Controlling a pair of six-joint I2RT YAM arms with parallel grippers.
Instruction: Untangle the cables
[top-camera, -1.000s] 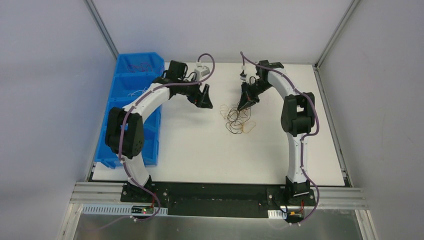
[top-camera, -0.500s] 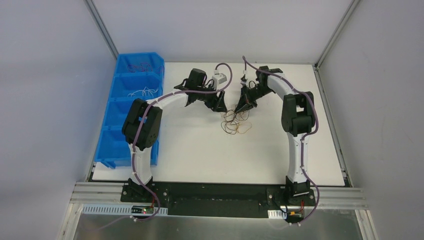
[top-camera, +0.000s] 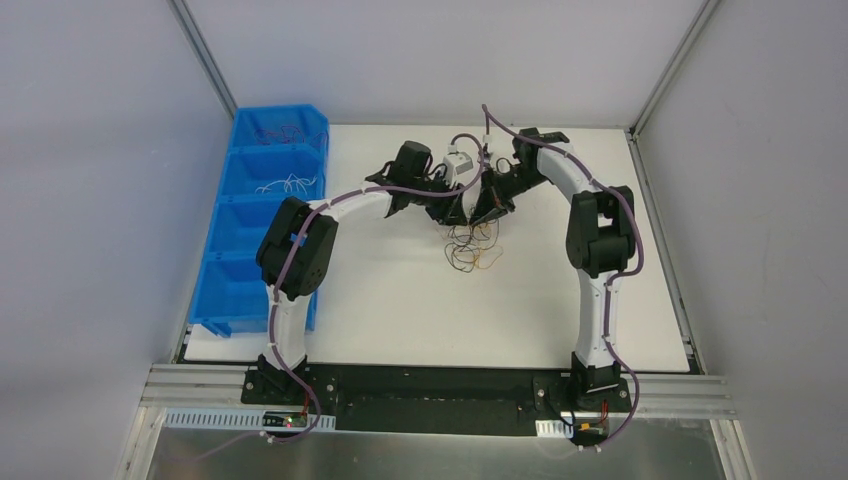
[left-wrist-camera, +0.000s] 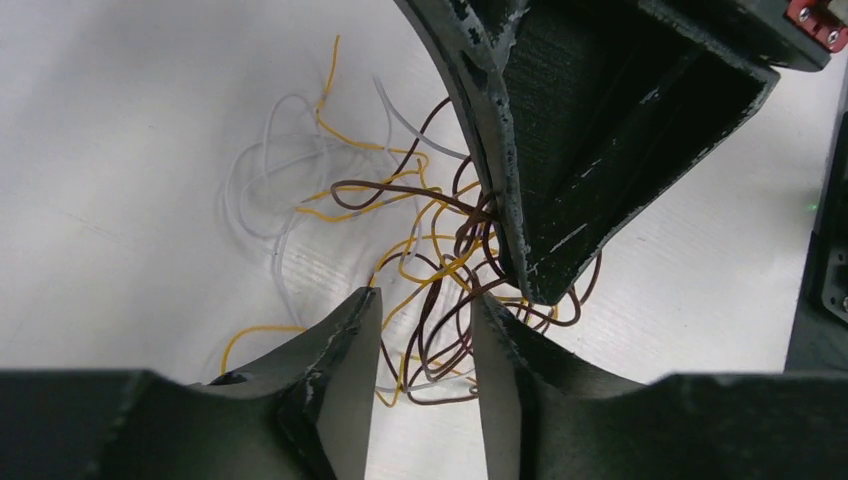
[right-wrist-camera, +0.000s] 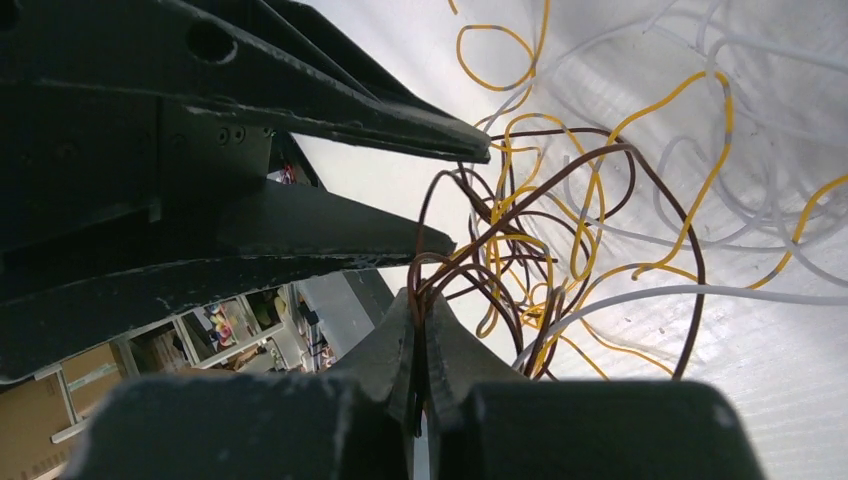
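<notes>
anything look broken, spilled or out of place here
Nothing damaged or spilled. The only mess is the cables, a knotted clump on the table; the right gripper pinches brown strands, the left gripper straddles others, jaws apart.

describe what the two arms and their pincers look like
Both arms have curved white links, the left arm and right arm alike, with bulky black joint housings and a thin purple hose running along each. The left pincer and right pincer are matte black, each with two tapered wedge-shaped fingers scuffed pale along the edges.
</notes>
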